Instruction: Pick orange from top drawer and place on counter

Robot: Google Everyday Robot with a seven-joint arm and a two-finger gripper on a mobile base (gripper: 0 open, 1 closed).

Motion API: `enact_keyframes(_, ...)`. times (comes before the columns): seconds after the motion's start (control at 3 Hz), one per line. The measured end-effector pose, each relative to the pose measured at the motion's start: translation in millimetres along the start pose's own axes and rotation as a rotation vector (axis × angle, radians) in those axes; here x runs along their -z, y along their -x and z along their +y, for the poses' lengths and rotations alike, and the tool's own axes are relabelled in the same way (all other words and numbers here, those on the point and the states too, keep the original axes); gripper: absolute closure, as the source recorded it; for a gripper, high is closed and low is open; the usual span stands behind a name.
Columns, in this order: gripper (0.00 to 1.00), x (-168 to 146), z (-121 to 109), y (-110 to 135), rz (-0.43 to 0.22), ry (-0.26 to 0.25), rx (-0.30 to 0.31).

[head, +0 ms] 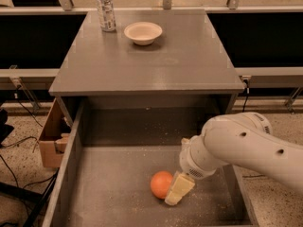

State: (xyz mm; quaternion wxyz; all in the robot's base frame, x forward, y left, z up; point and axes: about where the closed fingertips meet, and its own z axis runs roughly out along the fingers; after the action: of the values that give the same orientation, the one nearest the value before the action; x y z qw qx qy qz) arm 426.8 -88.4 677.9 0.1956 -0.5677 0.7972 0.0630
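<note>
**Gripper (179, 189) down by orange (160, 183) in top drawer (118, 193)**

You're hanging the gripper low over the drawer floor; grip state: open. Orange is lying right against it, twd drawer's middle. Bowl (143, 32) & can (105, 9) are sitting close together, back on counter (142, 65).

One high view, angled down from the front.
The camera looks over the open drawer (71, 174) toward the counter (142, 65) behind it, fairly near; the gripper (179, 190) sits low in frame, just right of the orange (160, 183).
</note>
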Motion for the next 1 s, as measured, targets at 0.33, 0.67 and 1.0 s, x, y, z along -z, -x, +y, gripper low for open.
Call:
enact_keyframes(0.33, 0.0, -22.7, 16.7, -3.3, 0.012, 0.041, -0.006)
enact_keyframes(0.67, 0.18, -38.7, 26.2, 0.8, 0.004, 0.07, 0.0)
enact_keyframes(1.0, 0.41, -51.3, 31.4, 8.4, -0.008, 0.093, 0.01)
